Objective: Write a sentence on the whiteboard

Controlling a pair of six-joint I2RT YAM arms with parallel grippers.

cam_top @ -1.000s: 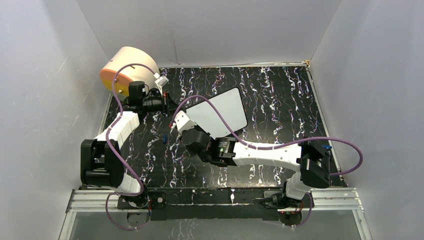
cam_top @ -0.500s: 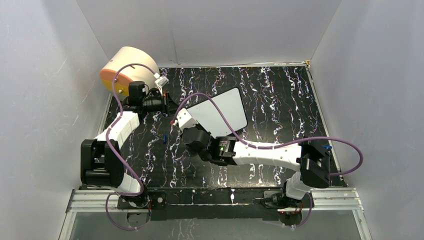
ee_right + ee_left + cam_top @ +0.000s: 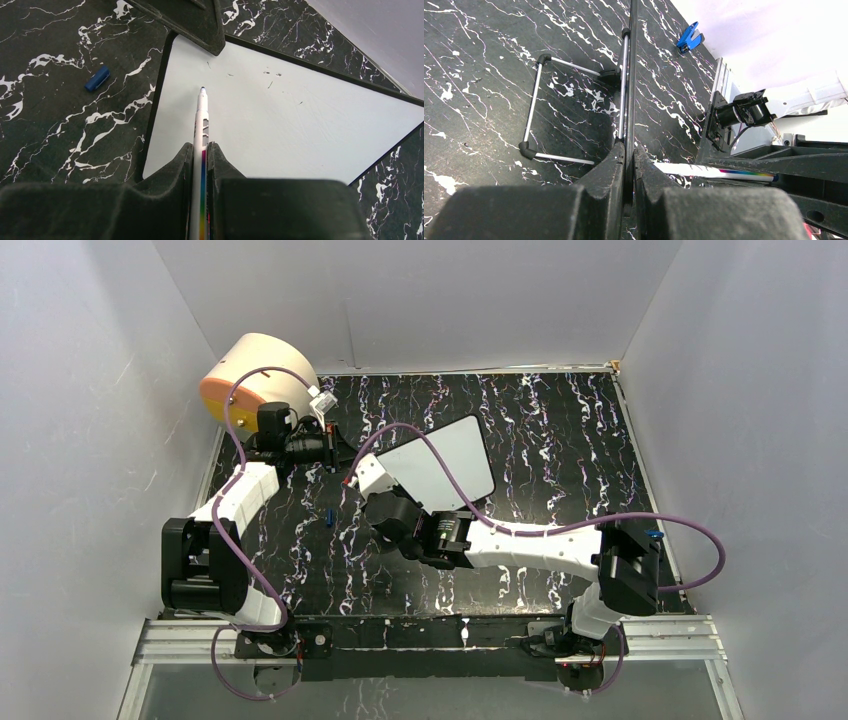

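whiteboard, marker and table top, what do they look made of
Whiteboard: smooth, pale, slightly glossy face with faint smudges, probably a coated sheet; the thin black rim looks like plastic. Marker: white barrel with a rainbow stripe, likely plastic. Table top: matte black with white marble-like veins, probably a printed laminate or mat rather than stone.

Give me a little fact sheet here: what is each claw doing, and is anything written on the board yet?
Left claw: shut on the edge of the whiteboard
Right claw: shut on a marker, tip over the board near one edge; contact unclear
Writing: none, only a few faint specks
Loose item: blue cap on the table beside the board
Background: cream-and-orange drum, back left corner
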